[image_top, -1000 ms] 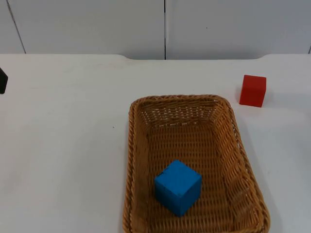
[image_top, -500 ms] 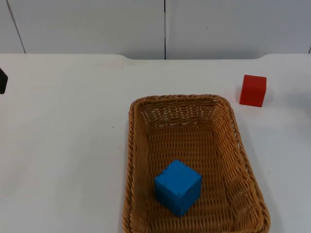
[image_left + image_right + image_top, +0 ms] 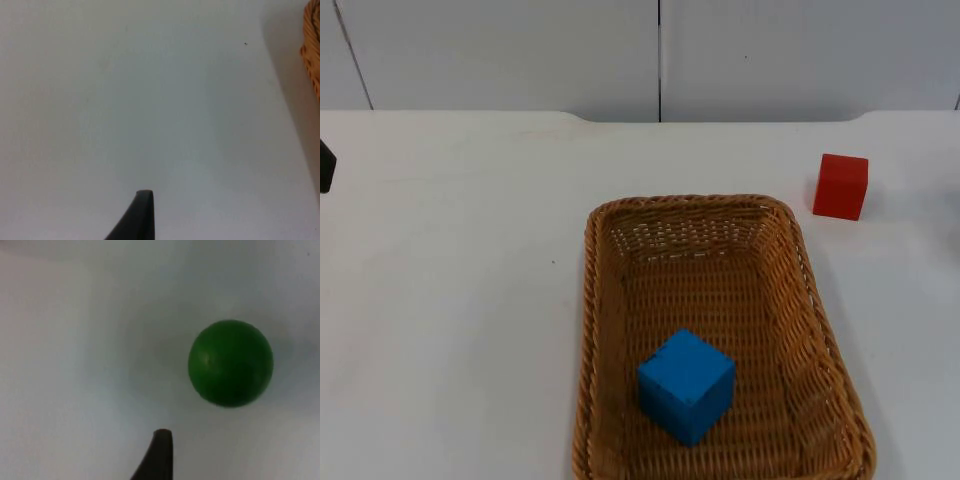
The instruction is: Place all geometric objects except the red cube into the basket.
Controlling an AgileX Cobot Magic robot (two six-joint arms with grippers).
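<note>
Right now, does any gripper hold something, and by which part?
Nothing is held. The green ball lies free on the table before the right gripper; the blue cube sits in the basket.

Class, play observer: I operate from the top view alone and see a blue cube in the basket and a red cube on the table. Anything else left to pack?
Observer: Yes, the right wrist view has a green ball lying on the table.
Operator: Is it gripped?
Observer: No, it lies free, apart from the right tool's fingertip.
Operator: And the left wrist?
Observer: It looks at the basket rim from over the table.
</note>
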